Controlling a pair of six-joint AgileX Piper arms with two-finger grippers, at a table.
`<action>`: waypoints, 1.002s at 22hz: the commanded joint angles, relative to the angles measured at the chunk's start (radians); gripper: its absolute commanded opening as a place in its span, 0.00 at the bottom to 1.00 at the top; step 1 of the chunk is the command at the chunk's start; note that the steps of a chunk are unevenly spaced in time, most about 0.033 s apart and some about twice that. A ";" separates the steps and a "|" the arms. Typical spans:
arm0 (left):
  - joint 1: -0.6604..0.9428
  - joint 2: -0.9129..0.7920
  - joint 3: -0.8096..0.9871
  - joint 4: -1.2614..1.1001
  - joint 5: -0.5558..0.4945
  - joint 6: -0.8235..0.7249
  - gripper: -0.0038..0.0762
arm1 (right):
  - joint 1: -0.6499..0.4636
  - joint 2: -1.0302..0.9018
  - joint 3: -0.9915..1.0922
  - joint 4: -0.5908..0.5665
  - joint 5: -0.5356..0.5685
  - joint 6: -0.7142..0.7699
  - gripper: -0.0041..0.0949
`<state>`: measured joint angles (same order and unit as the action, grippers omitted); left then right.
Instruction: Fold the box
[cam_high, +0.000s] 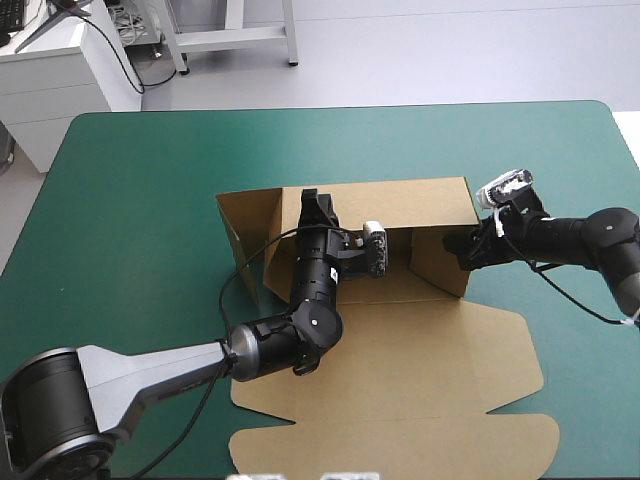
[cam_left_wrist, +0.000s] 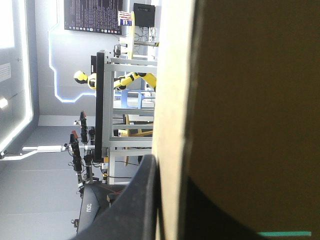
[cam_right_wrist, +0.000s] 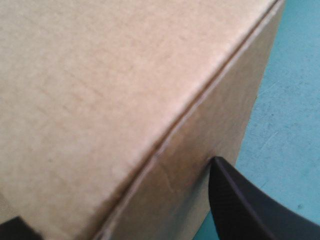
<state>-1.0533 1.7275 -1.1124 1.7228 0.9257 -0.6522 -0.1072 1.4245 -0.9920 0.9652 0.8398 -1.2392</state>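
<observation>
- Nearest lies the lid (cam_high: 400, 400) of the box (cam_high: 420, 295), flat on the teal-green table (cam_high: 130, 200) toward its near edge, with its tab flap spread at the very front.
- Box as a whole: a little right of the table's middle and half raised, with the floor flat, three walls up and the lid side open.
- Left wall (cam_high: 245, 235): raised at the box's left end and standing at a slant, with bare cover beside it.
- Left gripper (cam_high: 316, 205): it comes in over the floor from the near left and sits at the top edge of the far wall (cam_high: 420, 205), toward that wall's left part. In the left wrist view the board's edge runs up between its fingers (cam_left_wrist: 135, 200). They are all but closed, pinching the wall.
- Far wall: upright along the box's far side, spanning from the left wall to the right one.
- Right wall (cam_high: 440, 262): raised at the right end, with its inner face in shadow.
- Right gripper (cam_high: 462, 245): it comes in from the table's right edge and sits at the right wall's near corner. In the right wrist view its fingers (cam_right_wrist: 250, 205) stand wide apart, and a folded corner of board fills the space between them. One finger is just beside the board's face, but I cannot tell whether it touches.
</observation>
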 joint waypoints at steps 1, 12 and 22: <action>-0.005 -0.030 -0.016 -0.017 0.011 -0.021 0.04 | -0.005 -0.023 -0.022 0.052 0.036 -0.027 0.56; -0.005 -0.030 -0.016 -0.017 0.011 -0.025 0.04 | -0.005 -0.023 0.096 0.102 -0.025 -0.063 0.55; -0.005 -0.030 -0.016 -0.017 0.011 -0.025 0.04 | -0.005 -0.023 0.096 0.230 -0.052 -0.159 0.18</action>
<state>-1.0533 1.7275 -1.1124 1.7231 0.9228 -0.6531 -0.1084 1.4272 -0.8696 1.1126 0.7232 -1.3660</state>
